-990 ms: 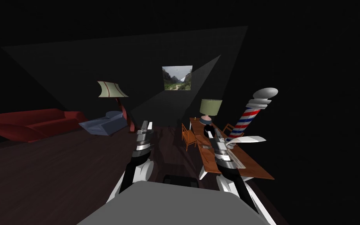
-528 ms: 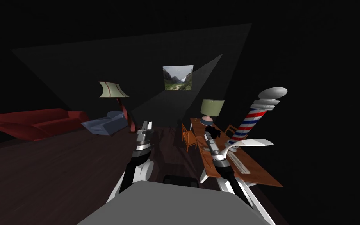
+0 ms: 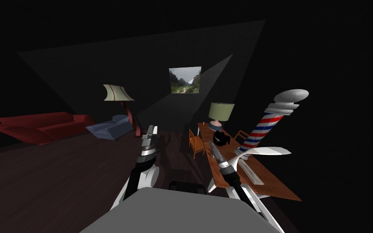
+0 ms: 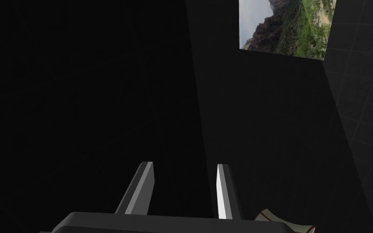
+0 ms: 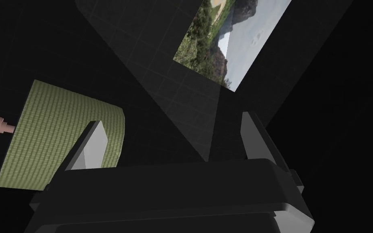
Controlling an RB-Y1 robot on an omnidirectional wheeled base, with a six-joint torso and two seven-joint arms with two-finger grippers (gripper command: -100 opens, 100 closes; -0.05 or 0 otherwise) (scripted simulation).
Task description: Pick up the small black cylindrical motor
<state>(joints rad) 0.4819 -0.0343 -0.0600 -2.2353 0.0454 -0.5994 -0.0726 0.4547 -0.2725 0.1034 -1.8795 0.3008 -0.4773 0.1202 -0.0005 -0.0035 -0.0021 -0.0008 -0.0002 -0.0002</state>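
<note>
R claw [image 3: 211, 145] spread, nr black motor [image 3: 221, 139]

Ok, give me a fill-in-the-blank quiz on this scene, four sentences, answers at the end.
1. The motor lies on the ___, near the lamp.
2. The lamp's shade is ___.
3. The right gripper has its fingers ___.
4. The sofa is ___.
Missing words: table; green; open; red.
</note>
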